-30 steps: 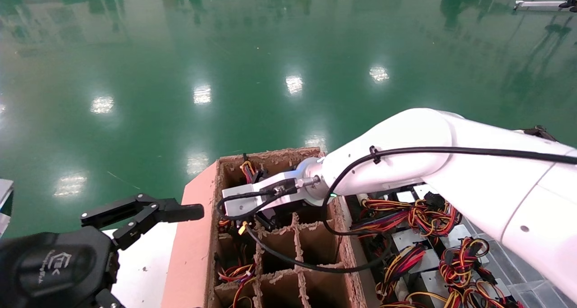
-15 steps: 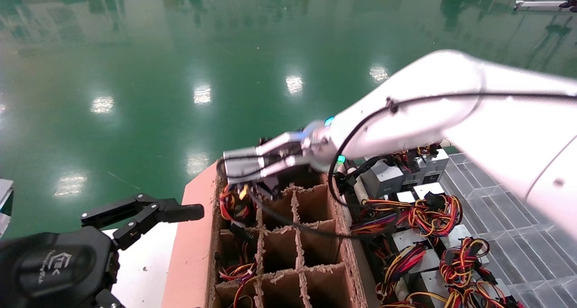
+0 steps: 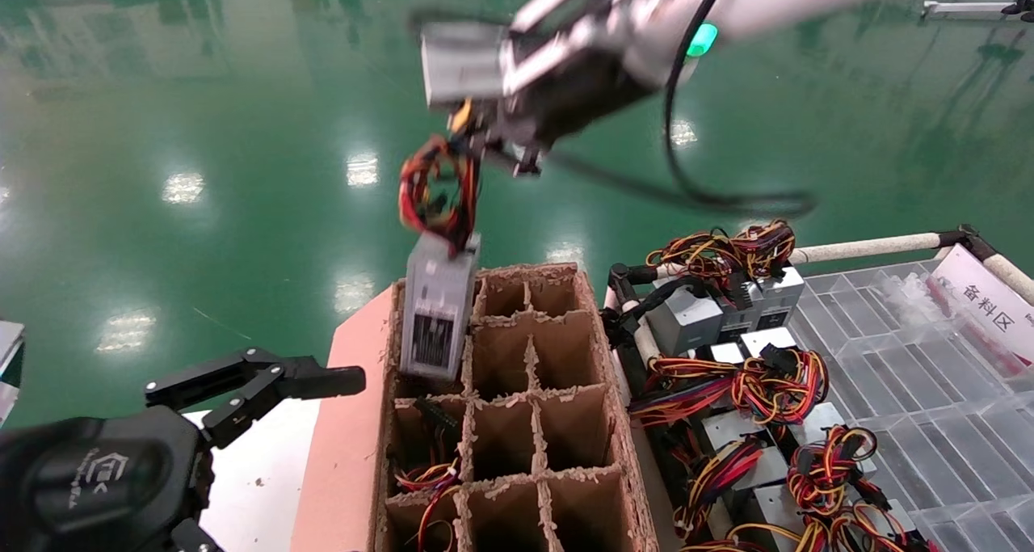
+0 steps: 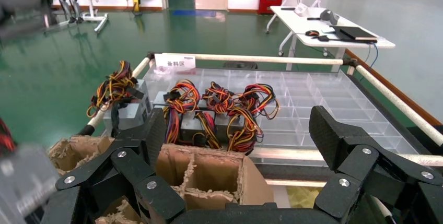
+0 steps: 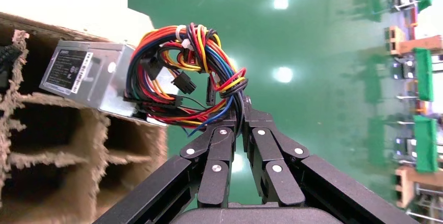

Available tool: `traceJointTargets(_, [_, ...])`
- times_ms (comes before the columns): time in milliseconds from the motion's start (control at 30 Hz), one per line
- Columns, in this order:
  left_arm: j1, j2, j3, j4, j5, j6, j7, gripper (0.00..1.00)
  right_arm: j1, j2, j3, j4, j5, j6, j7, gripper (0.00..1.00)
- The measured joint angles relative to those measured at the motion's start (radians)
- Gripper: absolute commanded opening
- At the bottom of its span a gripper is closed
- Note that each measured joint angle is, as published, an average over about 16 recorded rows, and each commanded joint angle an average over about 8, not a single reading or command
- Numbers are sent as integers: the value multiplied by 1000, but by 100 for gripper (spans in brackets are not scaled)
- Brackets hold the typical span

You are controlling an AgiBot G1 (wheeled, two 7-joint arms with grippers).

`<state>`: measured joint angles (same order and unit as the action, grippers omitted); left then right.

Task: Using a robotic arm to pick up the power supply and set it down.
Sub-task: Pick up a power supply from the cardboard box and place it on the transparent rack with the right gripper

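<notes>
The power supply is a silver-grey box hanging by its looped red, orange and black wire bundle, its lower end still inside the left cell of the cardboard crate's second row from the back. My right gripper, on the robotic arm, is high above the crate and shut on those wires. In the right wrist view the wire bundle is pinched between the black fingers, and the box hangs beyond them. My left gripper stays parked low on the left, open and empty.
The crate has several divided cells, some holding wires. To its right a clear partitioned tray holds several more power supplies with wire bundles. A white bar rims the tray. Green floor lies beyond.
My right gripper has risen sharply from inside the left cell of the crate's second row from the back, pulling the power supply up by its wires until most of the box shows above the rim. The left arm has not moved.
</notes>
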<state>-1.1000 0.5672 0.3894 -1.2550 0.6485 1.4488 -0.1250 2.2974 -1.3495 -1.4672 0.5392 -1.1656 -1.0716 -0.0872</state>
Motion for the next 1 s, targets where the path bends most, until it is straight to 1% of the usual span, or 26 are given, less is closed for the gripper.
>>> traceJointTargets(267, [0, 0, 0, 0, 0, 0, 0, 100, 126, 8, 18, -98, 17, -89, -52, 0])
traceJointTargets(533, [0, 0, 0, 0, 0, 0, 0, 100, 215, 25, 13, -208, -3, -141, -140, 0])
traceJointTargets(733, [0, 0, 0, 0, 0, 0, 0, 100, 260, 48, -1, -289, -33, -169, -223, 0])
traceJointTargets(1000, [0, 0, 0, 0, 0, 0, 0, 100, 284, 90, -17, -374, -62, -197, -339, 0])
